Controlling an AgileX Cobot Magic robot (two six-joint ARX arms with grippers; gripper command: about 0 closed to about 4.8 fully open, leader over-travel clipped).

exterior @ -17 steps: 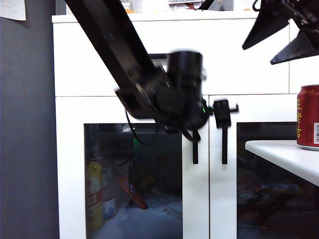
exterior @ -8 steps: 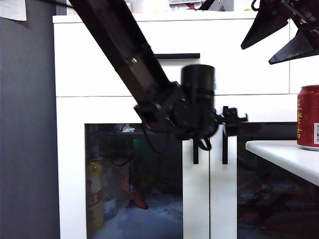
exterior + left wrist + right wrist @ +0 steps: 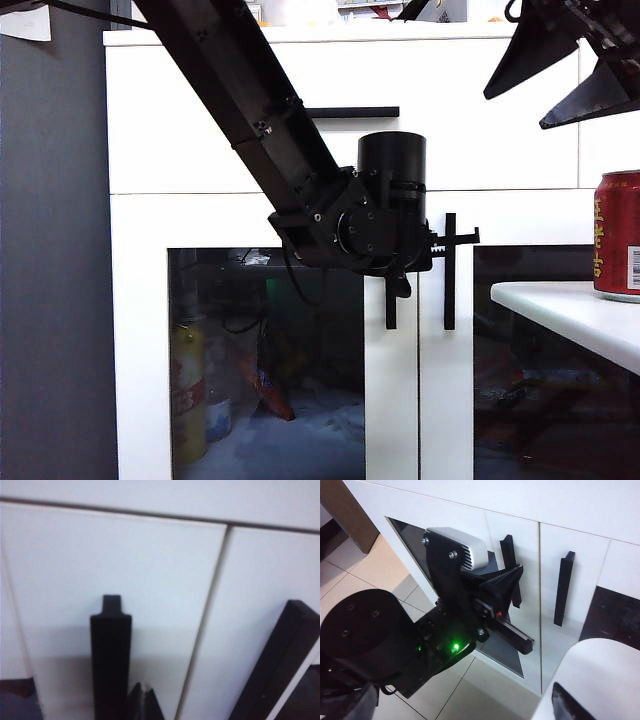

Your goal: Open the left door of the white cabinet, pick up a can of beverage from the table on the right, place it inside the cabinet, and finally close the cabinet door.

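white cabinet (image 3: 250, 130): both glass doors flush, nothing opened yet.
left door (image 3: 265, 215): closed; its vertical black bar handle (image 3: 391, 308) runs down the right edge.
table (image 3: 570, 310): white slab at right of exterior view.
left gripper (image 3: 514, 582): at the left door's handle, fingers pinched together; wrist view shows the tips just beside the bar, so a grip on it can't be confirmed.
right gripper (image 3: 560, 65): parked high at upper right, jaws spread wide, empty.
can of beverage (image 3: 617, 235): red, upright on the table, untouched.
progress: step one only. Left: pull door, pick can, place inside, close.
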